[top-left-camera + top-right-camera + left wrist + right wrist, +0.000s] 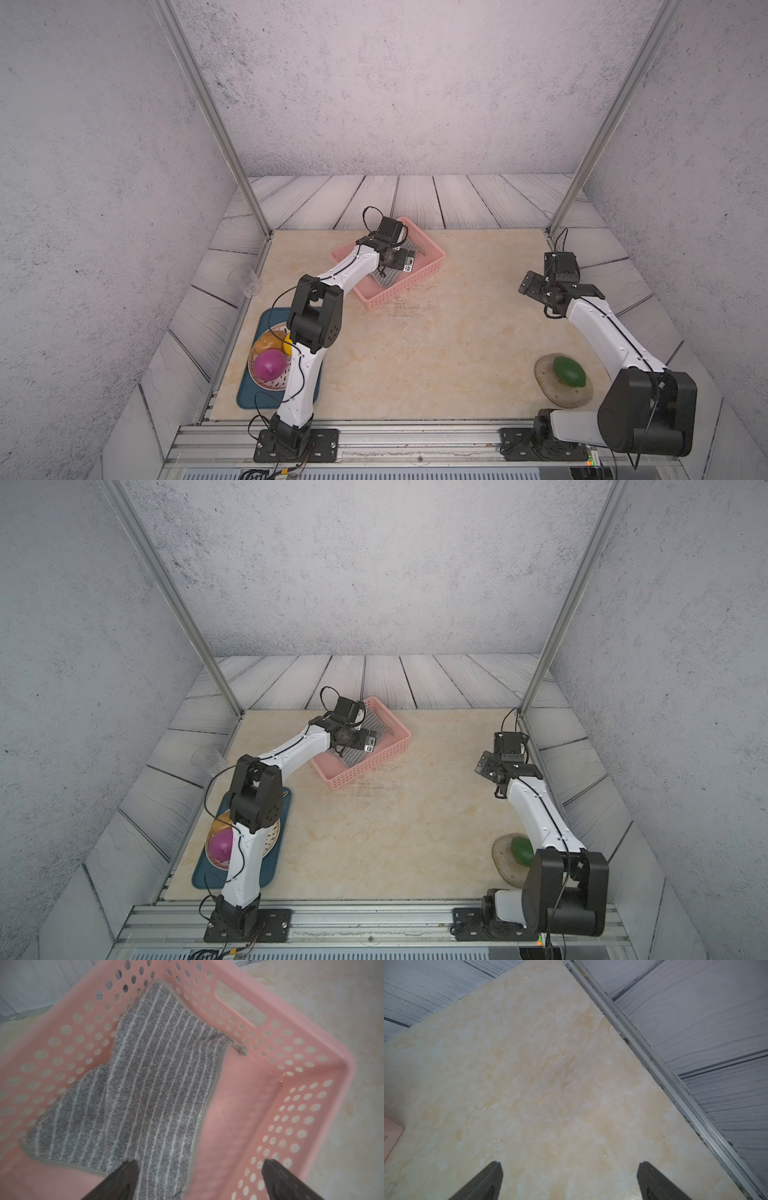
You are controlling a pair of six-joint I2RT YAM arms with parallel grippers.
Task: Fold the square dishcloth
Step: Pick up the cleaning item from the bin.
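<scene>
**Left gripper reaching, wide open, into a pink basket holding the dishcloth**

The left gripper (200, 1162) is pointing down into the basket with its two dark fingers spread wide and nothing between them. One fingertip is sitting over the near edge of the square dishcloth (149, 1084). The other is hanging by the perforated basket wall. Neither fingertip is touching the cloth.

The dishcloth, grey with thin white stripes and a grey hem, is lying rumpled on the floor of the pink basket (239, 1095). One corner is riding up the far wall, and a soft crease is running through its middle.

In both top views the basket is sitting at an angle on the far part of the cream marbled counter (529, 1074), a little left of centre, with the left arm stretching across to it.

The right gripper (570, 1164) is hovering over bare counter near the far right edge, well apart from the basket, its fingers also spread wide and holding nothing.

Nearer the front, a blue tray (249, 395) is carrying a plate of fruit on the left. A green fruit (568, 371) is resting on a round mat on the right.
</scene>
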